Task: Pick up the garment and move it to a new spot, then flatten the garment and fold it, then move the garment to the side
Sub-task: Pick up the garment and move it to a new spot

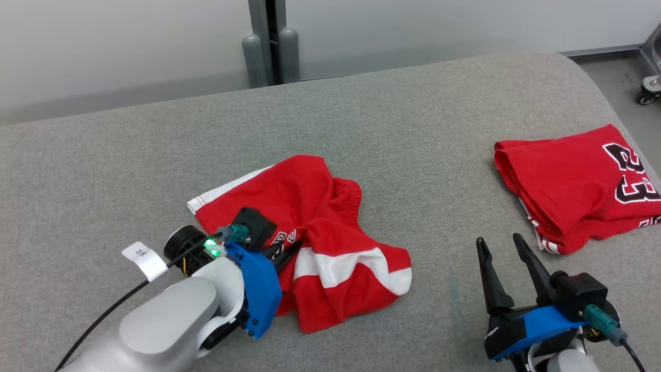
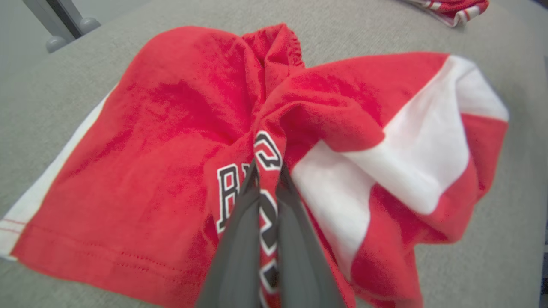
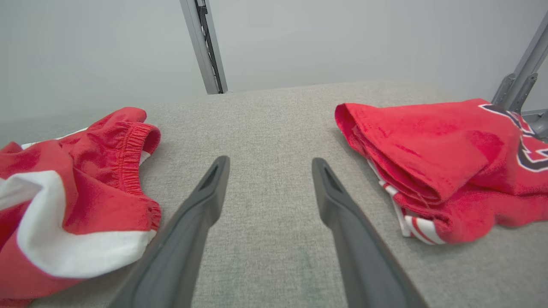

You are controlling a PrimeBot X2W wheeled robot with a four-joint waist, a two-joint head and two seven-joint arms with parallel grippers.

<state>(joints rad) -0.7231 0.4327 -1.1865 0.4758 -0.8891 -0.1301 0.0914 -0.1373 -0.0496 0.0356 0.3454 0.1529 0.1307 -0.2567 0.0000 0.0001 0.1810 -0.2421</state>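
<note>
Pinching garment (image 1: 330, 206) mid-fold w/ my clamped left end effector (image 2: 267, 171); long axis runs left-right, twd my open, empty right end effector (image 1: 498, 238).

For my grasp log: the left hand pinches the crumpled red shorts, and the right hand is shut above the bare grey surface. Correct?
No: the right hand is open, spread wide, as the right wrist view shows. The left hand does pinch the red shorts.

Grey fabric surface (image 1: 392, 124), bare between the two red garments. Folded red jersey (image 1: 563, 186), black-white "23", lying near right edge. Two grey posts (image 1: 288, 57) behind far edge. Caster wheel (image 1: 645, 96) on floor, top right.
</note>
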